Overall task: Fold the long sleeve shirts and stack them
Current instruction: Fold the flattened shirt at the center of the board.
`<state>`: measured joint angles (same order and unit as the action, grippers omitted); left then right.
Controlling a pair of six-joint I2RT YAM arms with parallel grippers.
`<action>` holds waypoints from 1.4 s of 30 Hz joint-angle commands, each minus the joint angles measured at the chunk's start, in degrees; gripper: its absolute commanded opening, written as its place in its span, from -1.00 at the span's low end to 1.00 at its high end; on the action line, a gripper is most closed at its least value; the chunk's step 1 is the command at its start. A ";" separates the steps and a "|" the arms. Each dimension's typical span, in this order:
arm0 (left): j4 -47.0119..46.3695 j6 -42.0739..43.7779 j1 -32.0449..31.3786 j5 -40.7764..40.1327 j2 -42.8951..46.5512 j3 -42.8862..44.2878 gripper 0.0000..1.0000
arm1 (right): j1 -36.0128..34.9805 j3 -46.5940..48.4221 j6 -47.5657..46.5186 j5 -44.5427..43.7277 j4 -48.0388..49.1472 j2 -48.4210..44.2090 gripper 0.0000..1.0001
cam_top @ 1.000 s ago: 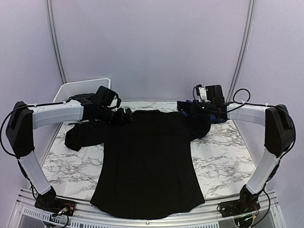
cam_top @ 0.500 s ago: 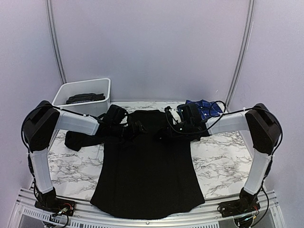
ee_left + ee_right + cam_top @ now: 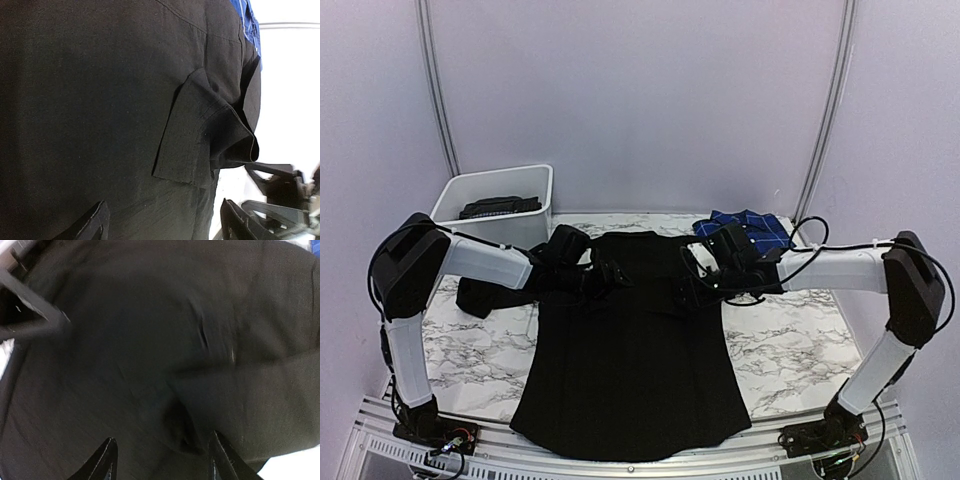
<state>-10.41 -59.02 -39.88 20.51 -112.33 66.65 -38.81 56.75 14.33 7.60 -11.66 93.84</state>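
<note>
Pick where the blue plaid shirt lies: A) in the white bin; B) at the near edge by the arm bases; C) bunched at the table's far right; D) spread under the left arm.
C: the blue plaid shirt lies bunched at the far right of the marble table, beyond the black shirt.

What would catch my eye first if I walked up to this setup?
Most likely the large black shirt spread flat across the middle of the marble table, with the left gripper and right gripper both open above its upper part. Next come the bright blue plaid shirt, bunched at the far right behind the right arm, and the white bin at the far left corner with something dark inside.
</note>
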 commanded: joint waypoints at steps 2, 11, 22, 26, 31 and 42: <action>2.18 2.42 -0.08 -0.63 -0.51 2.52 0.53 | -3.29 10.64 2.01 -6.65 -7.00 6.10 0.10; 3.76 3.70 -0.02 -1.73 -0.22 2.73 0.54 | -4.56 20.50 0.73 -14.09 -11.45 18.59 0.25; 5.07 4.75 0.09 -1.12 -0.13 3.58 0.56 | -4.37 16.84 1.54 -12.01 -8.74 22.27 0.36; 5.83 5.25 0.06 -0.75 -0.37 4.51 0.57 | -3.93 15.80 2.48 -12.97 -8.08 20.87 0.07; 6.37 5.50 0.03 0.08 -1.44 5.86 0.57 | -2.71 15.77 2.64 -13.48 -7.94 18.87 -0.37; 6.28 5.33 -1.07 1.53 -4.52 8.31 0.56 | -0.38 16.27 2.48 -9.53 -7.24 16.43 -1.00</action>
<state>-5.63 -54.59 -40.42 20.71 -114.65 73.30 -40.10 73.10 16.47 -4.08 -19.11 112.46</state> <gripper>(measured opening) 0.780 0.004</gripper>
